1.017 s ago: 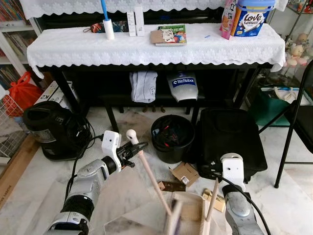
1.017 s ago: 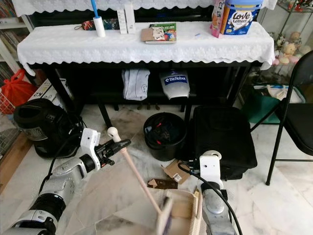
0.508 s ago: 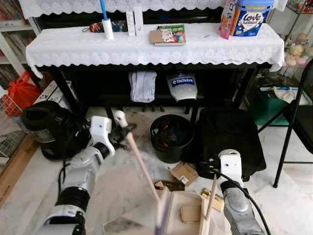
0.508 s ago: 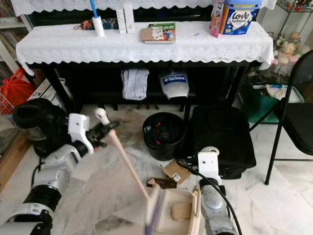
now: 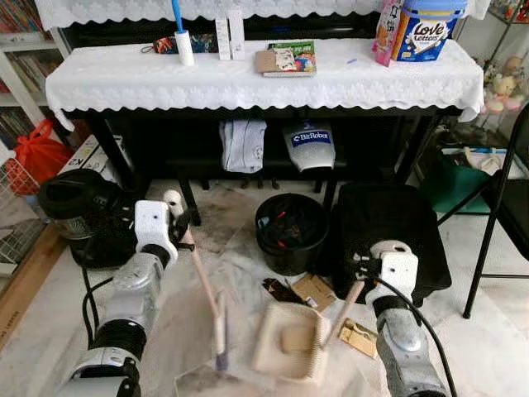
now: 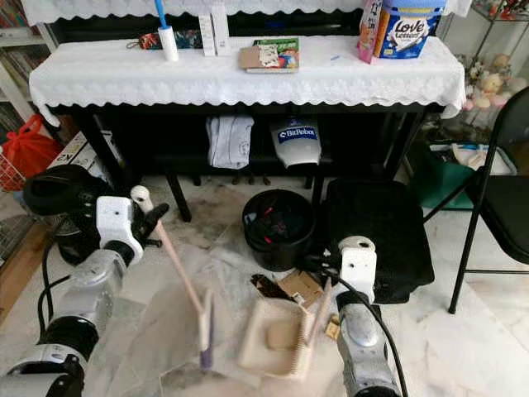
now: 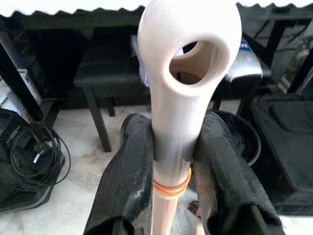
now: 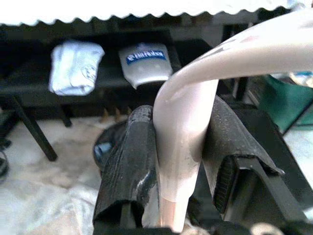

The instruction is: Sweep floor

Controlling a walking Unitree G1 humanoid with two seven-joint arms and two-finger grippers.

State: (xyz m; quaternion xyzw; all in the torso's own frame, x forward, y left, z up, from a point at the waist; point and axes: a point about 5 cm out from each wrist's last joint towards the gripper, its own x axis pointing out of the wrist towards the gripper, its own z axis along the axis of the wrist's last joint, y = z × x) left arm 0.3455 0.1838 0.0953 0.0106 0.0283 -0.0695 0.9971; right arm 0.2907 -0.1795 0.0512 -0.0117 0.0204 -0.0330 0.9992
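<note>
A cream small broom [image 5: 201, 281] slants down from its looped handle end [image 7: 188, 44] to a brush head [image 5: 221, 337] resting on the marble floor [image 5: 463, 347]. My left gripper [image 5: 180, 228] is shut on the handle near its top, with both black fingers [image 7: 124, 176] pressed against it. To the right lies a cream dustpan [image 5: 273, 347] with a brown cardboard piece [image 5: 295, 337] inside. My right gripper [image 5: 362, 283] is shut on the dustpan's handle [image 8: 180, 147]. Loose cardboard scraps [image 5: 314, 291] and a dark scrap [image 5: 279, 289] lie just beyond the pan.
A black bin [image 5: 291, 233] and a black bag [image 5: 393, 236] stand behind the pan, under a table with a white lace cloth [image 5: 248, 78]. A black appliance with a cable [image 5: 83, 217] sits close by my left arm. A folding chair [image 5: 504, 207] stands at the right.
My left gripper drew the broom back to the left, so the brush head now stands apart from the dustpan. The dustpan has shifted left and lies flatter, with a cardboard piece in it.
</note>
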